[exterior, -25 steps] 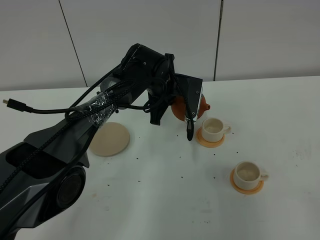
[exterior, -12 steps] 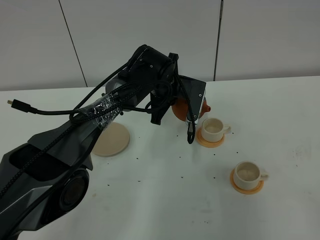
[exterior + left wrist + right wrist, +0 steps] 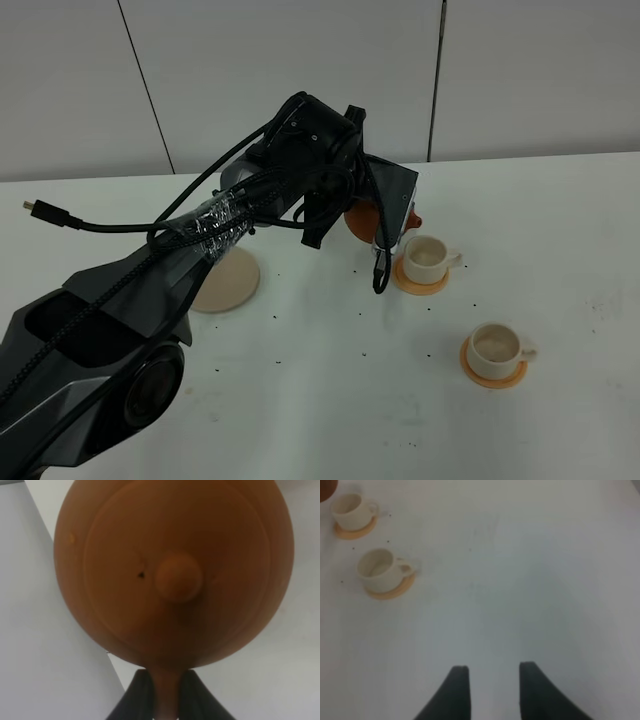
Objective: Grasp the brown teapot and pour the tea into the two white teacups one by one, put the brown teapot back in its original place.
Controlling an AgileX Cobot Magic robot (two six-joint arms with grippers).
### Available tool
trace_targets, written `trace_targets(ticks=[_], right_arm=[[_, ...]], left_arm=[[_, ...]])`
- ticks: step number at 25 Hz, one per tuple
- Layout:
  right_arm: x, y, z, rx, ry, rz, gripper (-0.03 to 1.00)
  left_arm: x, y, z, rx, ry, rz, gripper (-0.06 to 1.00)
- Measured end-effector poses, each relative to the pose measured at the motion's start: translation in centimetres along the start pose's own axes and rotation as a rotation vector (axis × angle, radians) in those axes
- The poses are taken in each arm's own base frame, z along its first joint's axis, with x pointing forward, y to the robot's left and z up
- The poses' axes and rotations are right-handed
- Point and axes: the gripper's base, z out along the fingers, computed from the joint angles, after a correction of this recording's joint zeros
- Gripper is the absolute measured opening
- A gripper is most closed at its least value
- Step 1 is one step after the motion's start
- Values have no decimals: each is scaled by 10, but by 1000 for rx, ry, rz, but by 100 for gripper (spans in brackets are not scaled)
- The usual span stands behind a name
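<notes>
Left gripper (image 3: 166,692) is pinched narrow on the loop handle of the brown teapot (image 3: 170,575). The pot hangs clear of the table (image 3: 300,390), its spout (image 3: 413,214) at about 11 o'clock of the first white teacup (image 3: 426,254) in the high view. The second teacup (image 3: 496,346) sits at 4 o'clock of the first, and the beige saucer (image 3: 225,282) lies well apart at 8 o'clock of the pot. My right gripper (image 3: 490,680) idles partly open and empty. I worry about three things. If I tip before the spout is over the cup mouth, tea will hit the coaster (image 3: 420,282) or the table. The pot may swivel on so thin a handle, or shed its lid (image 3: 177,577). And the cable loop (image 3: 379,268) dangling beside that cup could nudge it.
</notes>
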Motion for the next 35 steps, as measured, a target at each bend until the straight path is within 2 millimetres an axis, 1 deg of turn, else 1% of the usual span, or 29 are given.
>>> trace_targets(ticks=[10, 16, 24, 31, 35], right_arm=[[0, 0, 0, 0, 0, 0, 24], [0, 0, 0, 0, 0, 0, 24], [0, 0, 0, 0, 0, 0, 24], [0, 0, 0, 0, 0, 0, 24], [0, 0, 0, 5, 0, -3, 24]], left_arm=[[-8, 1, -3, -14, 18, 44, 17], [-12, -1, -1, -20, 47, 84, 17], [-12, -1, -1, -23, 59, 96, 17], [-19, 0, -4, -42, 75, 129, 17], [-18, 1, -4, -49, 90, 141, 17]])
